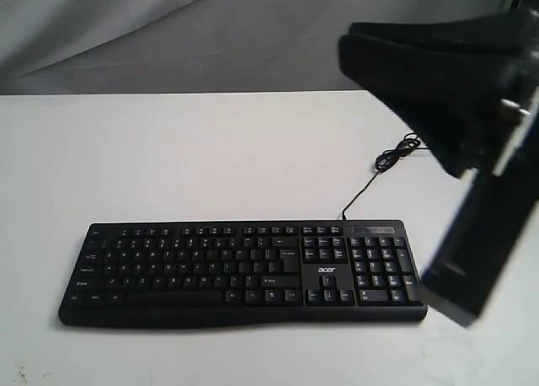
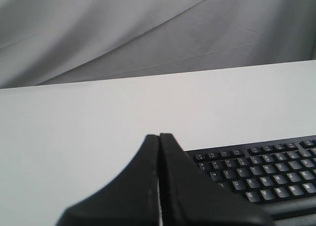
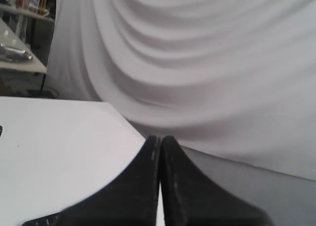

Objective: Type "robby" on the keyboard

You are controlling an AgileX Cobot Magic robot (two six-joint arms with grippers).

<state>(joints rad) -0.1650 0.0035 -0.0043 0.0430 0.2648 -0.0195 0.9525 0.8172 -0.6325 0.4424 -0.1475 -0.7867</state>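
Keyboard (image 1: 244, 272) untouched, both jaws pressed together, empty

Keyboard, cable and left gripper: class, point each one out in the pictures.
keyboard (image 1: 210, 268), exterior view, on the letter keys.
cable (image 1: 368, 184), exterior view, on the straight stretch behind the keyboard.
left gripper (image 2: 159, 137), left wrist view, at the closed fingertips.
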